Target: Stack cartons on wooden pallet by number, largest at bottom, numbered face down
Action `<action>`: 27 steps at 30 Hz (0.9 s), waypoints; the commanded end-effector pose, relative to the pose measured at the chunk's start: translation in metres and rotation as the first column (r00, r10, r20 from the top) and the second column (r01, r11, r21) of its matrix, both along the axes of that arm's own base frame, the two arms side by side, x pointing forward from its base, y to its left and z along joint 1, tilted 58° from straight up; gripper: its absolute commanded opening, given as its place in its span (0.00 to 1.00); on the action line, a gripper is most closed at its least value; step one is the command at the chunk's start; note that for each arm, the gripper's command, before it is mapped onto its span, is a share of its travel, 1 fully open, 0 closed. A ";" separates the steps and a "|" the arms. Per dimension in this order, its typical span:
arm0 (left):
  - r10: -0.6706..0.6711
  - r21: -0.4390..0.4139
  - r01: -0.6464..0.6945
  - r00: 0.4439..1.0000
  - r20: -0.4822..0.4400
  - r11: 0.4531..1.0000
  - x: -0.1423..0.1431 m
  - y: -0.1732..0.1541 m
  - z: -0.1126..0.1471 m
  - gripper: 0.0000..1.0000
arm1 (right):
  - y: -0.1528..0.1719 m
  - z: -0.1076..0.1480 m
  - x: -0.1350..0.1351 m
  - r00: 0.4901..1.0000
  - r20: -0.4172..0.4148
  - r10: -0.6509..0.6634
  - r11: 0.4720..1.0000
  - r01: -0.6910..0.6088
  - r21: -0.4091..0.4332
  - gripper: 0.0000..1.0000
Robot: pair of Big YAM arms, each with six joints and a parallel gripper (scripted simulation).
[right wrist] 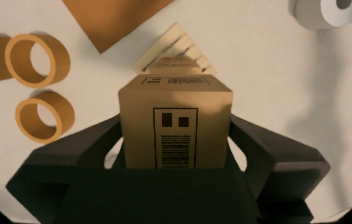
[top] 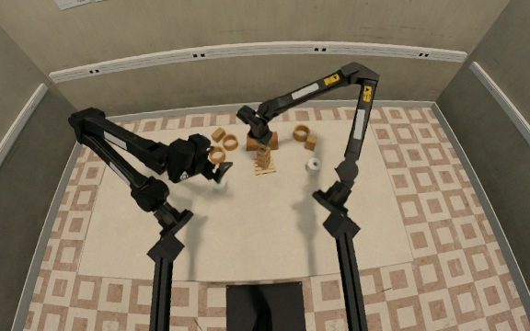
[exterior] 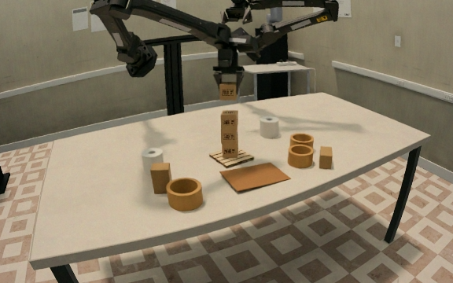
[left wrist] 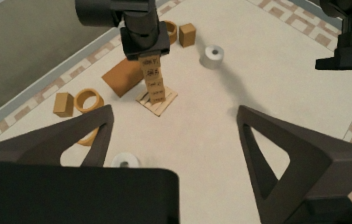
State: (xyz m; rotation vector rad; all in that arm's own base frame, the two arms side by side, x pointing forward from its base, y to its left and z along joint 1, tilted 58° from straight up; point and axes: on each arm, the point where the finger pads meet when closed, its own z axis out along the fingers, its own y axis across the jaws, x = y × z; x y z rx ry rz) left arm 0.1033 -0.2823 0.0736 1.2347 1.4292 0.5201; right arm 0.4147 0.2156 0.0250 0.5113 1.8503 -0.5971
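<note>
the right gripper (top: 263, 143) (exterior: 227, 87) (left wrist: 149, 57) (right wrist: 175, 112) has its fingers about half open, and they hold the fourth carton (exterior: 227, 92) (right wrist: 176, 130) by its two sides. this carton is in the air above the column of three cartons (exterior: 230, 135) (left wrist: 155, 86), with a gap between. the wooden pallet (top: 269, 171) (exterior: 244, 158) (left wrist: 160, 108) (right wrist: 159, 48) carries these three, one upon another. the left gripper (top: 219, 171) (exterior: 237, 20) (left wrist: 175, 111) is wide open and holds nothing. the orange sheet (exterior: 255, 178) lies flat near the pallet, apart from the column. the numbers under the cartons i cannot tell.
</note>
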 end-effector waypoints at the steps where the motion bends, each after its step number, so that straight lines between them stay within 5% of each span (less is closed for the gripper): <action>1: 0.000 -0.016 0.000 1.000 -0.003 1.000 -0.002 -0.007 0.004 1.00 | -0.013 -0.011 0.007 1.000 -0.020 -0.011 1.000 0.011 -0.018 0.50; 27: 0.000 -0.016 0.000 1.000 -0.003 1.000 -0.002 -0.007 0.004 1.00 | -0.032 -0.026 0.025 1.000 -0.012 -0.011 1.000 0.011 -0.011 0.50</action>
